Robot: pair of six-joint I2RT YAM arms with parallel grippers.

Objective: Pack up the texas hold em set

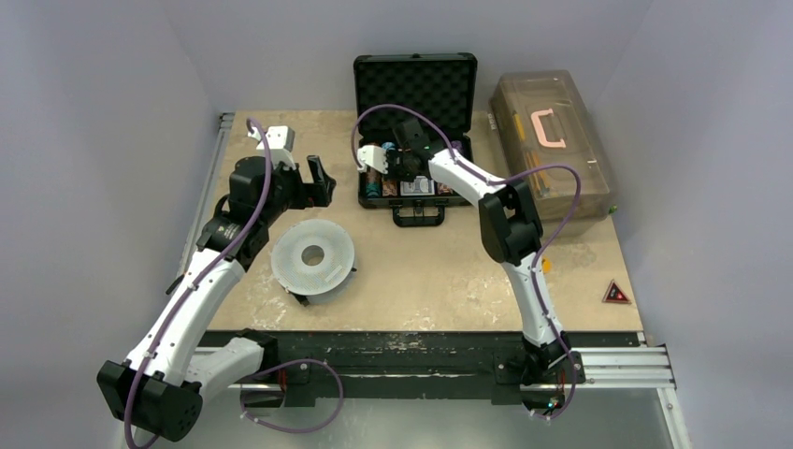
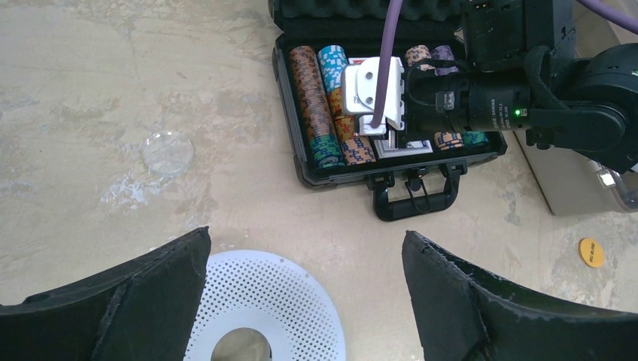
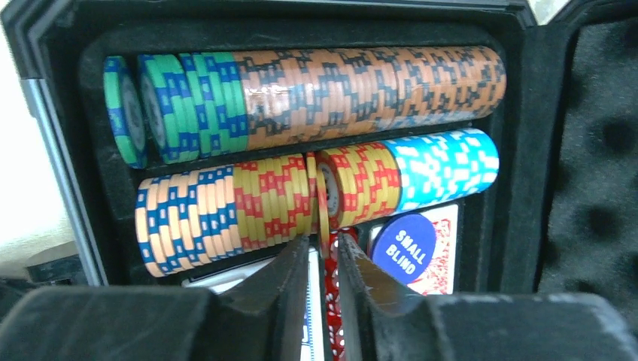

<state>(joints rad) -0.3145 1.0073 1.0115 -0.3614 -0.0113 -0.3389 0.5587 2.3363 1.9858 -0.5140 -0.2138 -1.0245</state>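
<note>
The black briefcase (image 1: 457, 97) lies open at the back middle, foam lid up, handle (image 1: 418, 216) towards me. Rows of coloured poker chips (image 3: 316, 83) fill it, with a red card deck (image 3: 444, 263) and a blue "small blind" button (image 3: 403, 247) beneath them. My right gripper (image 3: 323, 242) reaches into the case (image 2: 290, 113). Its jaws stand a little apart around a thin orange chip (image 3: 322, 218) that stands on edge in the second row. My left gripper (image 2: 306, 235) is wide open and empty, hovering over the table left of the case. An orange button (image 2: 591, 252) lies on the table right of the case.
A white perforated disc (image 1: 312, 254) with a centre hole lies below my left gripper. A translucent brown toolbox (image 1: 552, 150) with a pink handle stands right of the case. A small clear round disc (image 2: 167, 153) lies on the table to the left. A red triangle (image 1: 615, 293) sits front right.
</note>
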